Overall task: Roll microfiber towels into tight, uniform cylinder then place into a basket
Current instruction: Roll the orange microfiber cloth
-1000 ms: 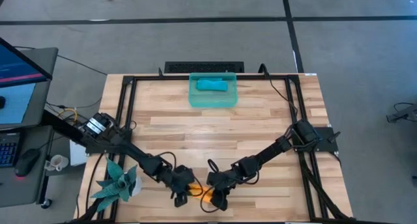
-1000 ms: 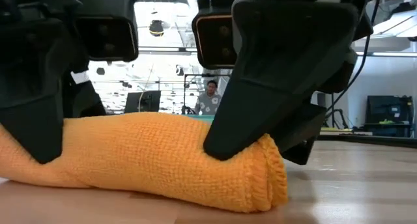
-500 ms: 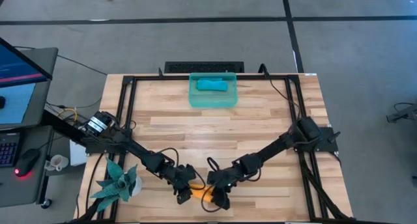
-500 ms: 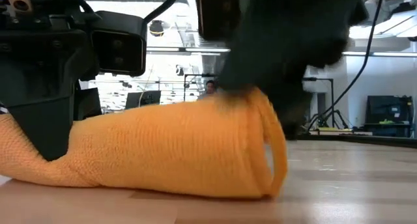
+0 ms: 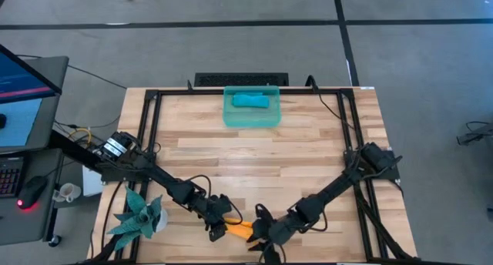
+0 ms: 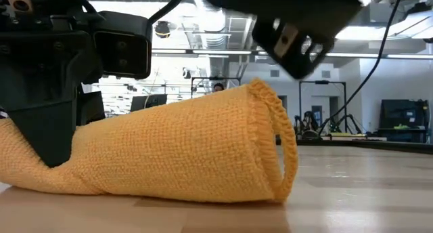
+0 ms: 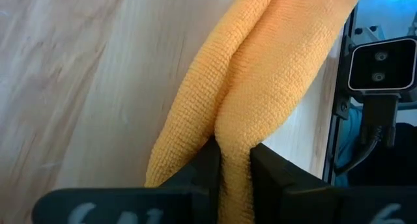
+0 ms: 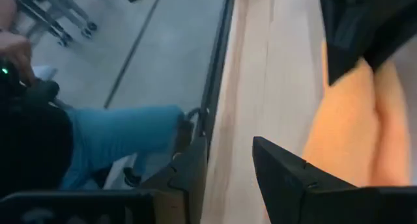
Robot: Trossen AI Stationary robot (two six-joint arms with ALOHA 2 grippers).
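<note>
The orange towel [image 5: 237,229] lies as a loose roll near the table's front edge, and its right end [image 6: 274,145] gapes open. My left gripper [image 5: 218,227] is shut on its left end. My right gripper [image 5: 264,242] hovers open just right of the roll and above it, with nothing between its fingers [image 8: 195,172]; the towel [image 8: 355,133] shows beside them. The teal-blue towel [image 5: 250,101] lies rolled in the basket [image 5: 252,117] at the far edge. My left gripper pinches the orange roll near its left end [image 7: 233,149] between its two fingers [image 7: 205,168], squeezing the cloth narrow there. It comes slanting down from the table's left, and the roll runs on away from it. The roll's underside lies on the table.
A teal spiky plant figure [image 5: 139,217] stands at the table's front left corner. A black frame [image 5: 146,134] runs round the table. A person's leg [image 8: 117,139] and hand [image 8: 13,51] show just off the front edge. Bare wood lies between the roll and the basket.
My right gripper has let go of the roll's right end, risen, rolled about its wrist and drawn toward the table's near edge. The freed right end has sprung up and flared open, while the left end has stayed pinched in my left gripper.
</note>
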